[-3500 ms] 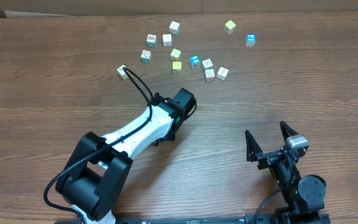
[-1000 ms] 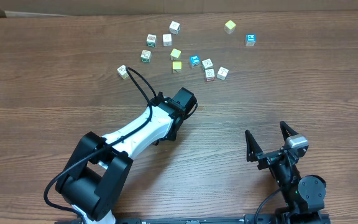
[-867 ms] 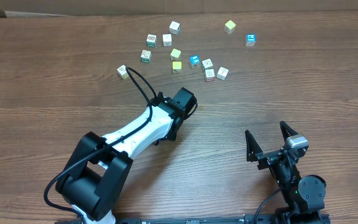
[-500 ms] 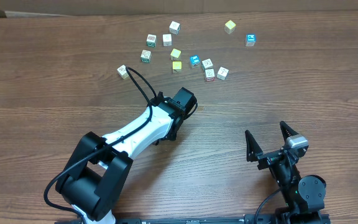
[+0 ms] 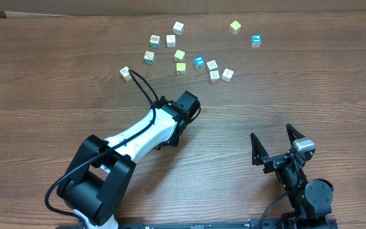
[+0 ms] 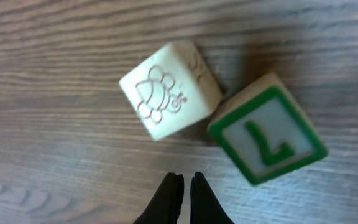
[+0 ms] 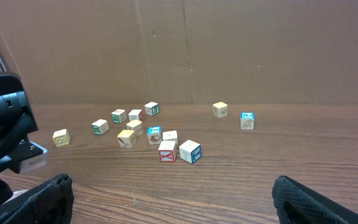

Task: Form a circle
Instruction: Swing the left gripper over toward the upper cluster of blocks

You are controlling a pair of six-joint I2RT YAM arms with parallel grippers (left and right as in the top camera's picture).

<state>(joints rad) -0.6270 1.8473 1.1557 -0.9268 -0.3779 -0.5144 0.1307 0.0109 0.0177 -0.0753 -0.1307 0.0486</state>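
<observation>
Left gripper [image 6: 183,186], closed and empty, near a smooth cream bee-engraved wooden cube [image 6: 169,89] beside a green-bordered L cube [image 6: 266,137]; right gripper [image 5: 272,135] wide open.

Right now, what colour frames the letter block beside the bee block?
Green, on the letter block; left wrist view shows it best.

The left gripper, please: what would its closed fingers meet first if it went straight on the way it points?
Probably the cream wooden cube with the bee drawing, near its edge beside the green-framed L cube; the left gripper points at it, though its height is unclear.
</observation>
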